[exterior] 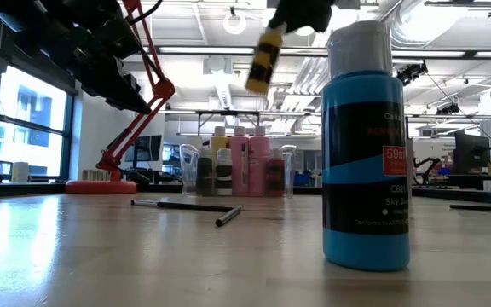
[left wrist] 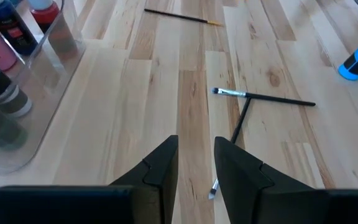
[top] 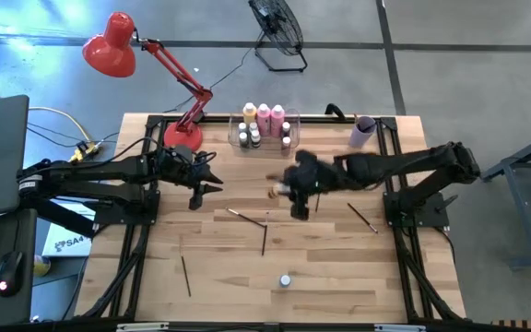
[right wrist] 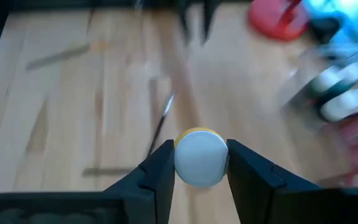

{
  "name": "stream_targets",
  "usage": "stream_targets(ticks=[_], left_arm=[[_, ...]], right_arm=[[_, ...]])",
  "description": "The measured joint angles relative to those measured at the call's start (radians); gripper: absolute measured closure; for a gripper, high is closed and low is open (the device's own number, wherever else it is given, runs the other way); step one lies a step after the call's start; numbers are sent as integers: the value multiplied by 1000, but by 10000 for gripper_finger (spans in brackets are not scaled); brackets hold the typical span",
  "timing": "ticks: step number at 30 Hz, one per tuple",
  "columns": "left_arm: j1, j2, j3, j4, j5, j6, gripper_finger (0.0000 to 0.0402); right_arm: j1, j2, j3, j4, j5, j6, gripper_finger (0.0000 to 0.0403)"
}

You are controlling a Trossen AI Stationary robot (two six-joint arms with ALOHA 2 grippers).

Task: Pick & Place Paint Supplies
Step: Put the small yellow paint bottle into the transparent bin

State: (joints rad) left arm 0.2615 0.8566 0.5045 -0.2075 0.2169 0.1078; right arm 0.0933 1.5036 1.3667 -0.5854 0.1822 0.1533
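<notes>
While my right jaws (right wrist: 201, 163) clamp yellow mini bottle (right wrist: 201, 155) above bench, shallow cap grip w/ swing may drop it; left jaws empty.

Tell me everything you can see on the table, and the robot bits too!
clear bin: one, see-through, far edge, holding tall pink and yellow bottles plus small white-capped ones
lilac cup: one, far right
red lamp: one, far left
blue bottle: one, white cap, standing near the front edge
paintbrushes: five, thin and dark, lying loose on the wood
yellow bottle: one, white cap, lifted off the table
right gripper: shut on the yellow bottle, mid-table
left gripper: empty, above the wood left of the bin
</notes>
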Motion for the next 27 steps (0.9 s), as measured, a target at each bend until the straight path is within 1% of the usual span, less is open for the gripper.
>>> stream_targets(ticks=[4, 10, 14, 19, 27], left_arm=[[0, 0, 0, -27, 0, 0, 300], [0, 0, 0, -55, -2, 0, 300], [0, 0, 0, -58, -2, 0, 300], [0, 0, 0, -59, -2, 0, 300], [0, 0, 0, -106, 0, 0, 300]], right_arm=[[-69, 0, 73, -16, 3, -45, 283], [-163, 16, 119, -16, -2, -78, 283], [-218, 71, 143, -16, -37, -105, 283], [-280, 145, 198, -11, -43, -133, 283], [-369, 197, 292, -16, -57, -159, 283]])
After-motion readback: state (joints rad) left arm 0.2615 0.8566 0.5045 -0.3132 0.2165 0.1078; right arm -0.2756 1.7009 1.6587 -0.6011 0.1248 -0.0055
